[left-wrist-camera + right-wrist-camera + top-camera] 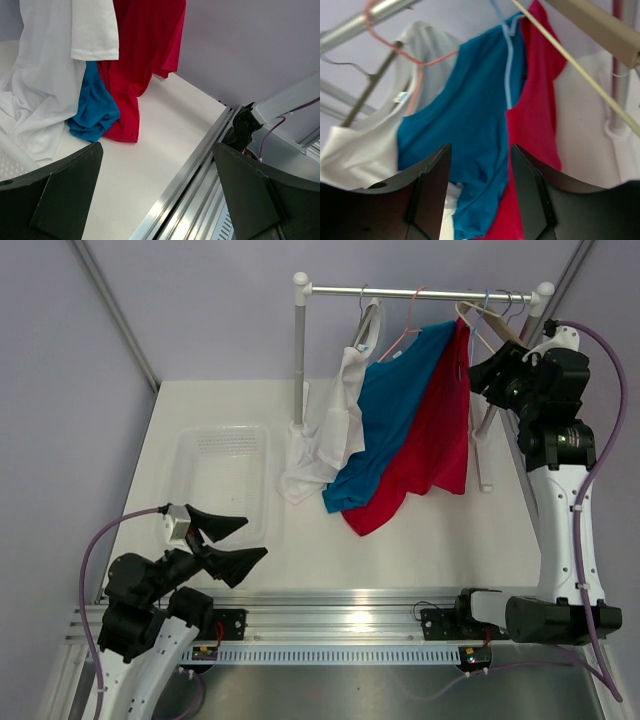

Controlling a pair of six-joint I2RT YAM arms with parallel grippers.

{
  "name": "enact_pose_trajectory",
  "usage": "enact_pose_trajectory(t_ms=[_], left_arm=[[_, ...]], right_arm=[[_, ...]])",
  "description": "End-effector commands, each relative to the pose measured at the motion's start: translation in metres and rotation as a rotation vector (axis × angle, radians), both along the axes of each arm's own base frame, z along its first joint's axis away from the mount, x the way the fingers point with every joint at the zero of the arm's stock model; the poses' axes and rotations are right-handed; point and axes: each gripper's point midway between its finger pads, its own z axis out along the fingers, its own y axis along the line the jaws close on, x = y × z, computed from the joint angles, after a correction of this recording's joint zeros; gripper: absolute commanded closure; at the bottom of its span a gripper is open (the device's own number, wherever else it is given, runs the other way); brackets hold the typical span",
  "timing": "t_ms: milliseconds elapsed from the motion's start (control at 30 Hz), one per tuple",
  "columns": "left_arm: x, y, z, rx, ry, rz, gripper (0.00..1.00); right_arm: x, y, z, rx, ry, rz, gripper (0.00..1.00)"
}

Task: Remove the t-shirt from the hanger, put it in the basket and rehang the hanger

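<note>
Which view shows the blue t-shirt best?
The top external view: the blue t-shirt shows nearly whole, from metal rail to white table. The right wrist view shows its upper part on a pink-red hanger; the left wrist view only its bunched lower end.

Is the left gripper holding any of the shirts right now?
No, the left gripper sits open and empty, well apart from the white shirt, blue shirt and red shirt hanging farther back.

Plain lilac panels enclosing the white tabletop and an aluminium rail edging its near side are marking this as a robot lab.
</note>
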Motion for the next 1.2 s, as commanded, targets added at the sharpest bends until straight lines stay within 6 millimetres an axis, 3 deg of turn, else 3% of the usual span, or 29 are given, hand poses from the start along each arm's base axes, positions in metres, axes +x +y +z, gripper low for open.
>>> enact_pose_trajectory(t_ms=[0,133,333,600,667,733,767,833,933,1067,1167], left_arm=[[-0.003,0.001,0.004,-0.016,-0.008,0.005,0.01],[-0.006,0.001,0.005,-0.018,-0.014,-0.004,0.01],[-0.008,0.001,0.006,-0.021,-0.022,-0.011,0.01],[-0.007,0.0,0.005,-0.017,-0.015,-0.014,0.01],[-0.007,0.0,0.005,-0.016,-0.013,-0.014,0.01],[-0.007,-0.001,0.005,-0.015,-0.011,-0.016,0.01],[-0.007,-0.001,0.005,-0.015,-0.01,-0.016,0.01],[-0.006,-0.001,0.004,-0.013,-0.006,-0.014,0.01],[-0.005,-0.001,0.004,-0.012,-0.004,-0.014,0.01],[-0.005,-0.001,0.003,-0.011,-0.001,-0.013,0.01],[-0.004,-0.001,0.002,-0.01,0.003,-0.011,0.01]], right_arm=[[0.009,-0.024,-0.022,-0.125,0.102,-0.096,0.39],[0.018,-0.015,-0.047,-0.204,0.167,-0.121,0.39],[0.024,-0.019,-0.07,-0.272,0.222,-0.173,0.53],[0.032,-0.021,-0.096,-0.332,0.289,-0.168,0.53],[0.036,-0.016,-0.099,-0.337,0.291,-0.137,0.64],[0.038,-0.015,-0.096,-0.357,0.284,-0.146,0.74],[0.038,-0.01,-0.093,-0.382,0.277,-0.132,0.89],[0.038,-0.009,-0.085,-0.41,0.247,-0.153,1.0],[0.039,0.005,-0.062,-0.454,0.157,-0.124,1.0],[0.038,0.009,-0.027,-0.453,0.028,-0.131,1.0],[0.034,0.008,-0.019,-0.479,-0.017,-0.131,1.0]])
